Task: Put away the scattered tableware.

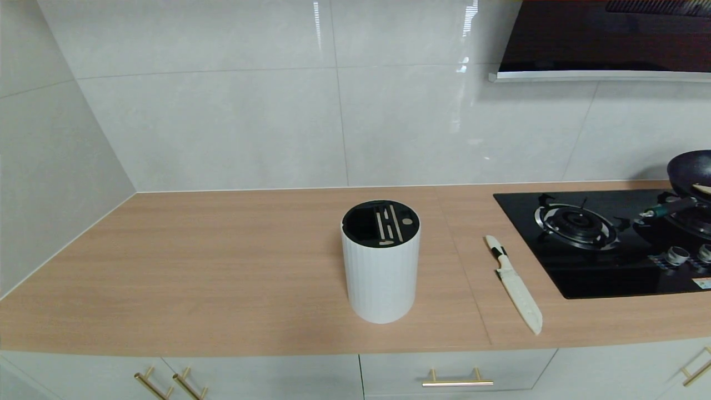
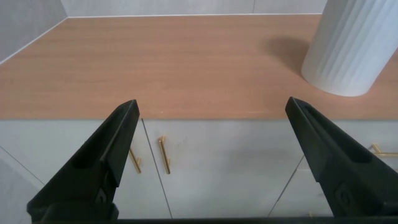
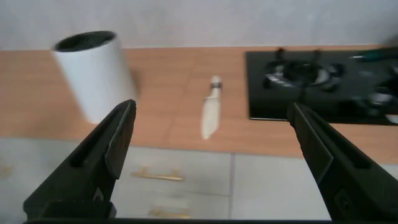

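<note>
Knife [image 1: 512,283] on the tabletop [image 1: 222,266], right of the white holder [image 1: 381,261], long axis near-to-far with handle far, lies ahead of the wide-open right gripper [image 3: 211,107]; left gripper [image 2: 211,104] equally wide.

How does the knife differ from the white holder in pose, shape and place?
The knife lies flat; the white holder stands upright. The knife is thin and long, the holder a wide ribbed cylinder with a black top. The knife lies beside the stove, the holder farther left. Both are pale and rest on the wooden counter.
</note>
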### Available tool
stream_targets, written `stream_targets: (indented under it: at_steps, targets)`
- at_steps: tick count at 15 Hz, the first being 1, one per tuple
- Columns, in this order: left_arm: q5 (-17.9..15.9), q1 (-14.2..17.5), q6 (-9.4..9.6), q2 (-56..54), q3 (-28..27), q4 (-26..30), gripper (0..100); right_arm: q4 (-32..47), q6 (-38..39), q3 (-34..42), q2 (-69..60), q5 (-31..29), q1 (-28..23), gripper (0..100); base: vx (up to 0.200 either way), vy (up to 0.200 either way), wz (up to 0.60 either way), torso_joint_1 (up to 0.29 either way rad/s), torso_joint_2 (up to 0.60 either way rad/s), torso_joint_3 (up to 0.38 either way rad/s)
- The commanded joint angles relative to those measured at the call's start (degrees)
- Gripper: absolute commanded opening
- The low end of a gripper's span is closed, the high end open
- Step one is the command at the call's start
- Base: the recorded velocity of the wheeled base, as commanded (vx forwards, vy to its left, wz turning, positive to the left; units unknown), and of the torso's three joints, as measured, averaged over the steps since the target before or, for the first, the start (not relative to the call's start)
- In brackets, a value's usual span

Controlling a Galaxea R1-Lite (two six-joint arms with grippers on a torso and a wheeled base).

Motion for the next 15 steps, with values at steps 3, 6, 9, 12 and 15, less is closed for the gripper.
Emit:
stream_targets:
  at_steps: [3,6,9,12,15]
  targets:
    - [0.0,0.0,0.0,0.1,0.0,0.0,100,-3.8,1.1,-14.6,38.2,4.2,7.1,100,0.0,0.0,0.0,0.0,0.0,0.0]
    - [0.0,0.0,0.0,0.1,0.0,0.0,100,-11.7,2.5,-17.5,53.7,2.3,10.6,100,0.0,0.0,0.0,0.0,0.0,0.0]
    - [0.0,0.0,0.0,0.1,0.0,0.0,100,-29.5,2.3,-18.7,71.8,-4.2,10.8,100,0.0,0.0,0.0,0.0,0.0,0.0]
    - [0.0,0.0,0.0,0.1,0.0,0.0,100,-35.4,2.2,-20.2,80.8,-7.5,11.0,100,0.0,0.0,0.0,0.0,0.0,0.0]
    - [0.0,0.0,0.0,0.1,0.0,0.0,100,-37.8,0.7,-25.8,90.5,-12.2,10.8,100,0.0,0.0,0.0,0.0,0.0,0.0]
